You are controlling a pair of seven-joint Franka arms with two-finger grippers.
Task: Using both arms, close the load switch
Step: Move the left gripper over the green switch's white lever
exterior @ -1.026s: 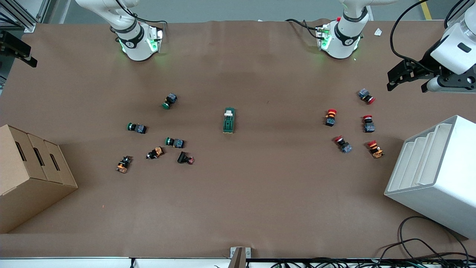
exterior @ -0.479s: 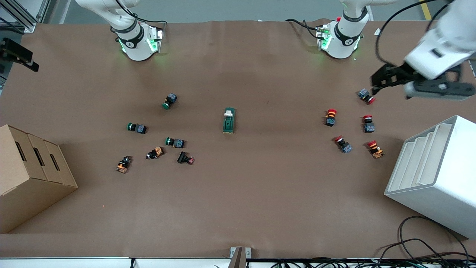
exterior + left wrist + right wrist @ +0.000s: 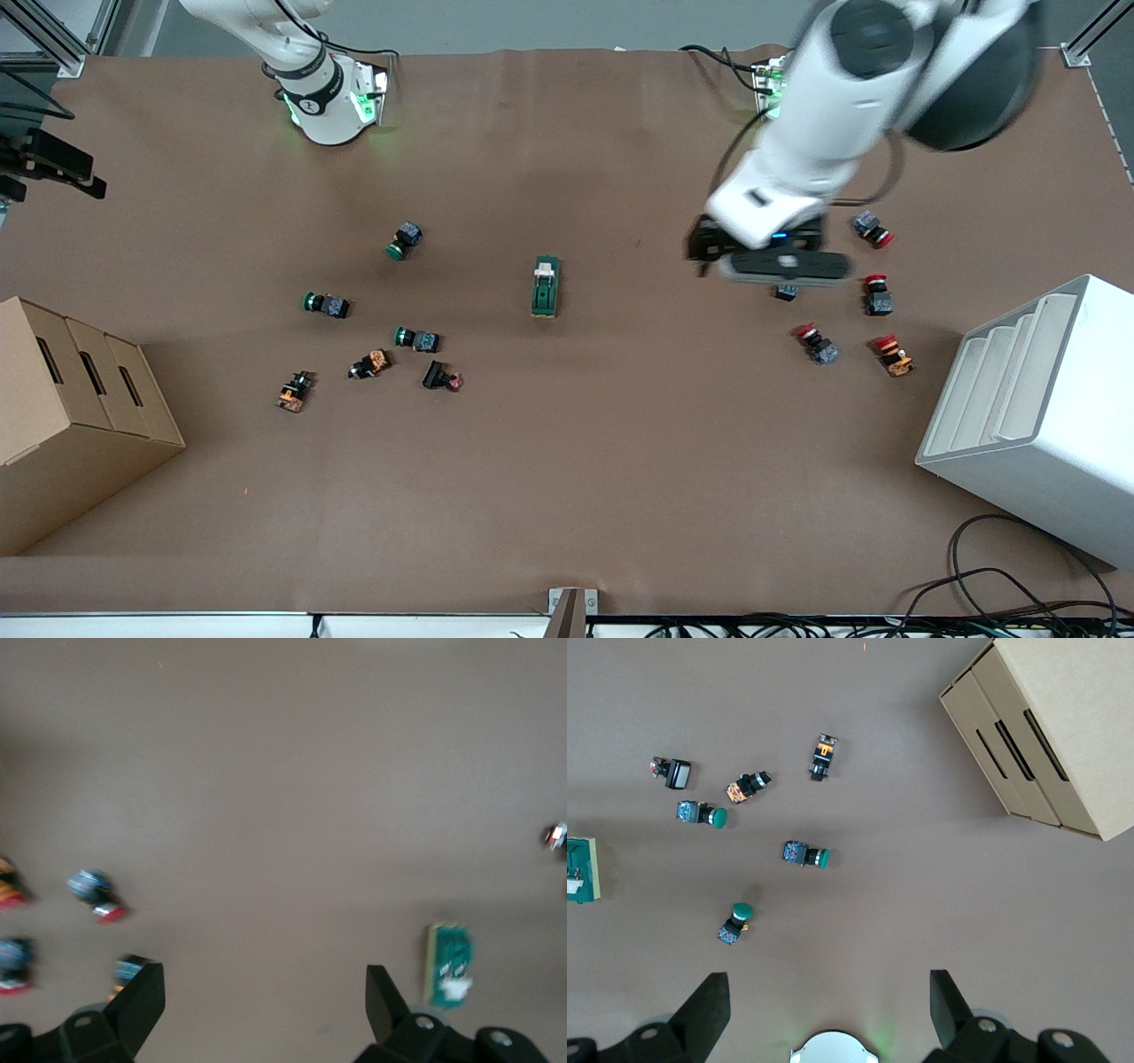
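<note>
Starting at the right arm's end of the table, you see the cardboard box (image 3: 75,416) and the right gripper (image 3: 830,1005) held high over the table edge there, its fingers spread apart and holding nothing. Nearby lie the green-capped push buttons (image 3: 405,240). At mid-table sits the load switch (image 3: 546,286), flat on the brown table (image 3: 567,461); its long axis runs toward and away from the front camera, with the white lever piece at the end nearer the robots' bases. Next, the left gripper (image 3: 266,1001) hangs over the red-capped push buttons (image 3: 877,294), fingers wide apart and holding nothing. Last comes the white rack (image 3: 1032,416).
</note>
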